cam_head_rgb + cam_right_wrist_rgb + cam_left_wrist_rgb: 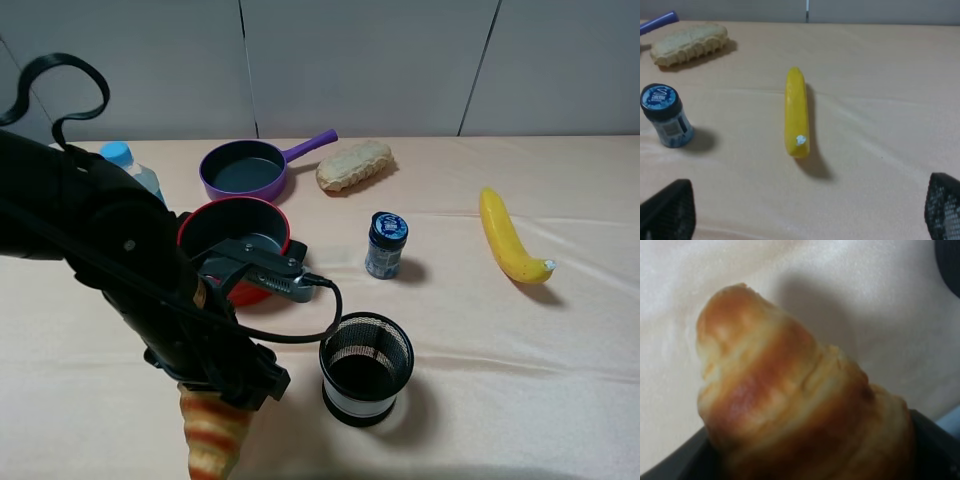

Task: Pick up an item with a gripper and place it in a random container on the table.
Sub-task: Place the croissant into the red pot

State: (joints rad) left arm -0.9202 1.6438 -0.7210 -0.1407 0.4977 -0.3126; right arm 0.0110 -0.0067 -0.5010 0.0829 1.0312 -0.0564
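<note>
My left gripper (228,385) is shut on the golden-brown striped croissant (212,437) near the table's front edge, left of centre. The croissant's tapered end sticks out past the jaws. In the left wrist view the croissant (790,400) fills the frame between the black jaws of the gripper (805,462), with its shadow on the beige cloth (880,315). The red pot (236,227) stands behind the left arm, partly hidden by it. My right gripper (805,215) is open and empty, with its fingertips (667,210) wide apart above the cloth; it does not show in the high view.
A black mesh cup (366,368) stands right of the left gripper. A purple pan (245,168), a pale bread loaf (354,164) and a water bottle (130,165) stand at the back. A blue-lidded jar (386,243) and a banana (508,240) are on the right.
</note>
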